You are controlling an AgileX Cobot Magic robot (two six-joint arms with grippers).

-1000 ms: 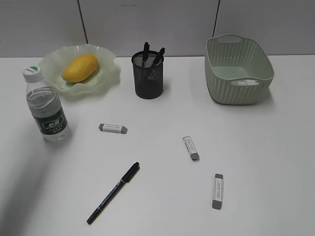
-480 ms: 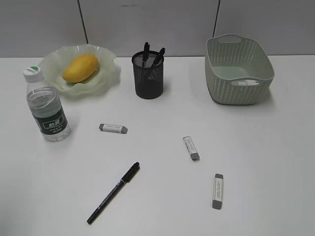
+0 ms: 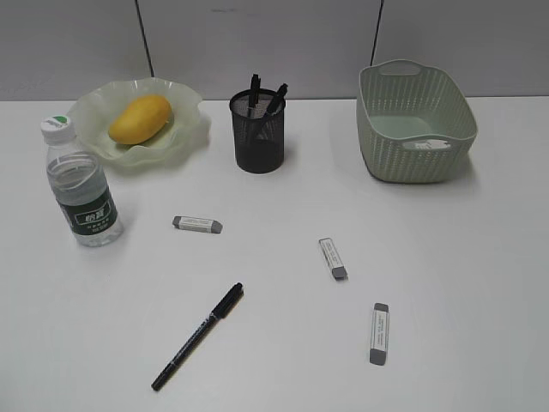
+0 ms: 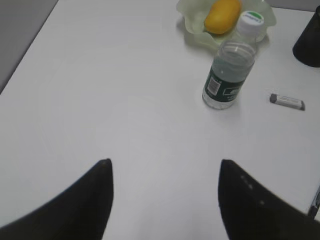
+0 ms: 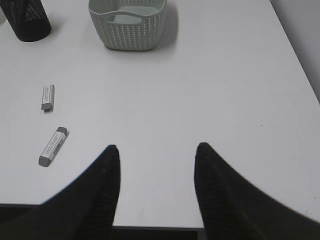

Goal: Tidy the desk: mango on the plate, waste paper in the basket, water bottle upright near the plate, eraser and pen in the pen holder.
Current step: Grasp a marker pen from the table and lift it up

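mango on plate, bottle upright

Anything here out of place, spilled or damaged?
Nothing is spilled or damaged. Out of place: three erasers and a pen lie loose on the desk, outside the pen holder. The mango sits on the plate; the bottle stands upright.

The far edge of the desk is crowded — plate at far left, pen holder in the middle, basket at far right, with open gaps between them. The water bottle stands upright at the left, just near of the plate. Mid-desk holds only low things — three erasers and a pen — so passage above them is open.
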